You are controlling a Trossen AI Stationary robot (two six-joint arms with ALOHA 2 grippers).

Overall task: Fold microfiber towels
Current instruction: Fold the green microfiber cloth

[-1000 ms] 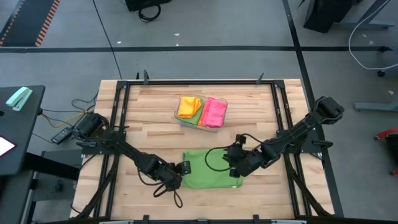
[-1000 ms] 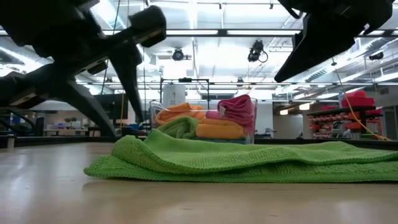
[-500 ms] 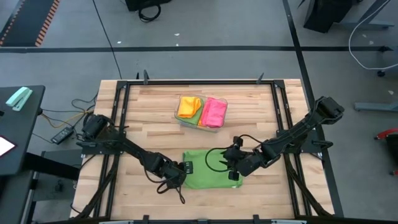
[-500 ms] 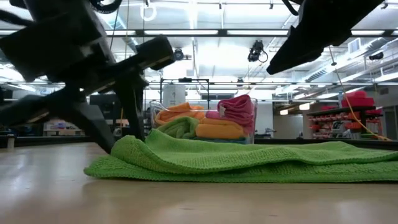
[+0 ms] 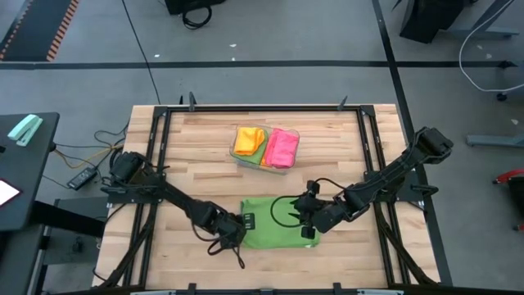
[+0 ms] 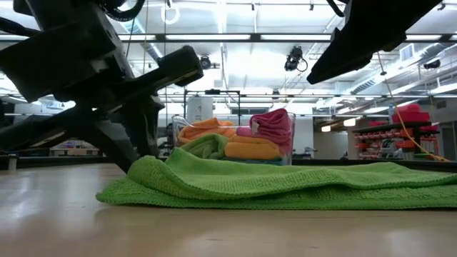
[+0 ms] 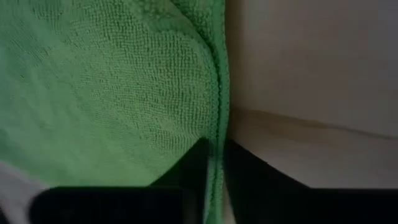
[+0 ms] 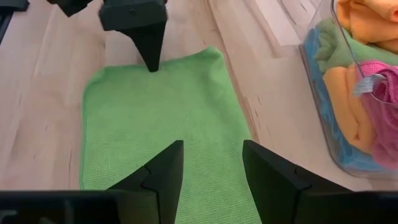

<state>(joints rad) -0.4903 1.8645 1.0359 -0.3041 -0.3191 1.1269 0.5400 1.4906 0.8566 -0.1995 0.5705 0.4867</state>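
Left gripper (image 5: 244, 223) sits at the left edge of the green towel (image 5: 278, 223), its dark fingers (image 7: 199, 168) pinching the towel's hemmed border between them; in the left wrist view the looped green pile fills the space beside the fingers and the rolled seam runs straight into the narrow gap. Right gripper (image 8: 211, 163) hangs over the towel's right part with its fingers spread and nothing between them.

That towel lies flat on the table (image 5: 188, 156), toward its front edge, a soft rectangle with a raised fold along its left side in the low view. Behind the towel, near the table's middle, stands a clear plastic tray (image 5: 282, 169) holding bunched cloths: orange (image 5: 248, 139), pink (image 5: 281, 147), with green and blue showing among them.

Pale butcher-block strips with visible grain and seams make up the tabletop, and a black metal frame (image 5: 262, 107) runs around it. Beyond the table lies a grey floor with dark lines. The low view looks past the towel into a bright workshop with ceiling lights, overhead rails and shelving far behind.
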